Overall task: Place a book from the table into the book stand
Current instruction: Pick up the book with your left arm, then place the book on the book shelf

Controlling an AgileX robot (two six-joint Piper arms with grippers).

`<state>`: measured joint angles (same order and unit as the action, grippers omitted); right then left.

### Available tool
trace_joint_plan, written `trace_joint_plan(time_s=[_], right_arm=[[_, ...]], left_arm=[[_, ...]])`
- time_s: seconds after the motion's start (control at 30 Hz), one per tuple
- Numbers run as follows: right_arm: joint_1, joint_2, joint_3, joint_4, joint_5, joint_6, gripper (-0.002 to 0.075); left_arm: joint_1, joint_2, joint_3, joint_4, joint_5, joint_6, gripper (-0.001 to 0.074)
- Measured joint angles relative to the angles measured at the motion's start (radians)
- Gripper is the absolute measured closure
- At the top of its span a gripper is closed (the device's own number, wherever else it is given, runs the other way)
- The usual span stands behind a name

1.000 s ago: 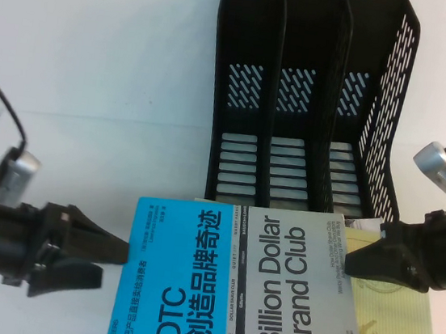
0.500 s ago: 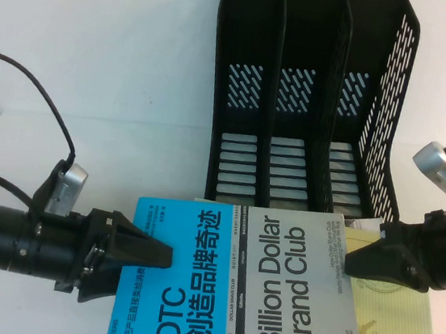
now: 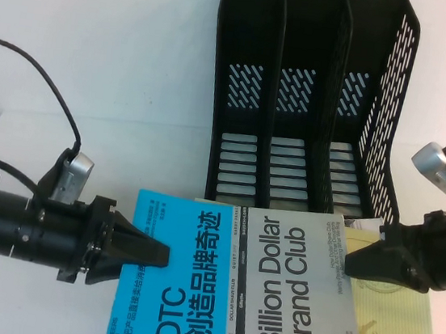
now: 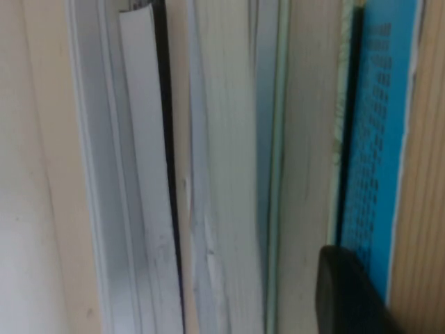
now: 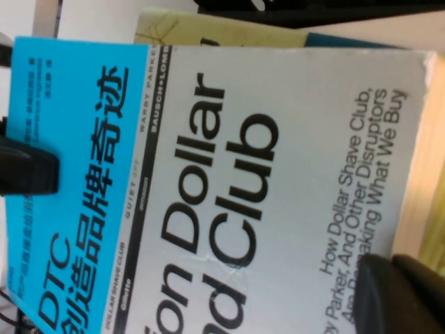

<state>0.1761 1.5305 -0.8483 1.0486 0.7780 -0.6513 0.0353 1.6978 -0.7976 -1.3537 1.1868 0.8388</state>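
You have the book lying flat near the front of the table, on top of a larger pale yellow-green book, just in front of the black book stand, whose three compartments all stand empty. Your left gripper sits at the blue edge, its upper finger lying over the cover, and the left wrist view shows page edges right up close, so it looks to be pinching that side. Your right gripper reaches over the grey edge; it is shut, not gripping the book. The likely trouble: a thick book held only by its edges may sag, splay its pages or slip as you lift. The lower book may drag along too. The dividers leave narrow slots, so a tilted book could catch a wall. The white tabletop is bare and smooth elsewhere, with free room to the left.
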Motion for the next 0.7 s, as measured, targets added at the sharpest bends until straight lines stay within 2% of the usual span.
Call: trace_joint_plan(time_s=[0.17, 0.27, 0.5, 0.7], right_arm=[[0.006, 0.000, -0.002, -0.018, 0.008, 0.000, 0.0729], [0.008, 0.000, 0.003, -0.082, 0.006, -0.001, 0.0729], [0.008, -0.092, 0.007, -0.253, -0.082, 0.124, 0.0729], [0.008, -0.185, 0.007, -0.326, -0.102, 0.218, 0.0729]], left_arm=[[-0.002, -0.067, -0.075, 0.087, -0.002, -0.107, 0.0547], [-0.002, -0.137, -0.169, 0.195, -0.002, -0.256, 0.0547], [-0.002, -0.274, -0.505, 0.513, 0.028, -0.656, 0.0549], [-0.002, -0.313, -0.731, 0.691, 0.065, -0.839, 0.0549]])
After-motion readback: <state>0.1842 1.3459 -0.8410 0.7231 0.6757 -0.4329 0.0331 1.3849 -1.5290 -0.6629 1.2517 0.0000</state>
